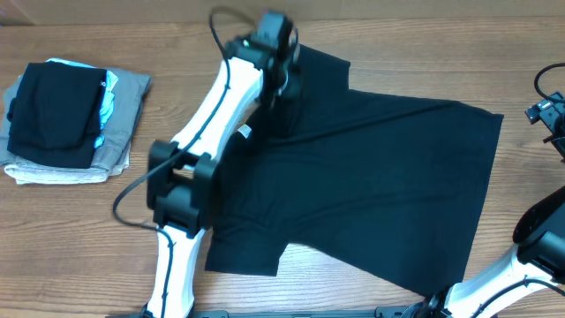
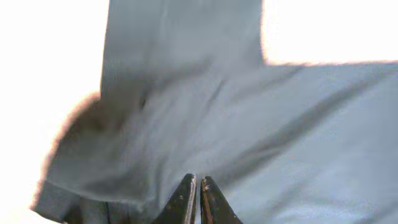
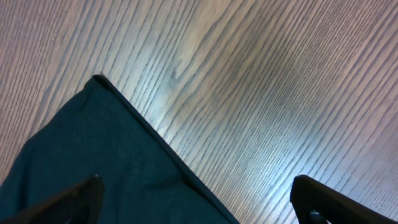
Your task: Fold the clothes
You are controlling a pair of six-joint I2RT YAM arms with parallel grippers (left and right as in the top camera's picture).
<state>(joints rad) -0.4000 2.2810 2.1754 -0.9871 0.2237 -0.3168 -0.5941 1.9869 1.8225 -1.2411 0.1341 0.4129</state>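
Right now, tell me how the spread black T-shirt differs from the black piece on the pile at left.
The black T-shirt lies spread out, sleeves out; the black piece is folded into a compact rectangle. The black T-shirt lies on the table itself; the black piece tops a light blue garment and a grey-beige garment. Both are plain black.

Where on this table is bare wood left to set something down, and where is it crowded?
Bare table lies near-left, in front of the folded stack and beside the left arm. Another strip runs along the far edge beyond the black T-shirt. Centre and right are crowded by shirt and right arm.
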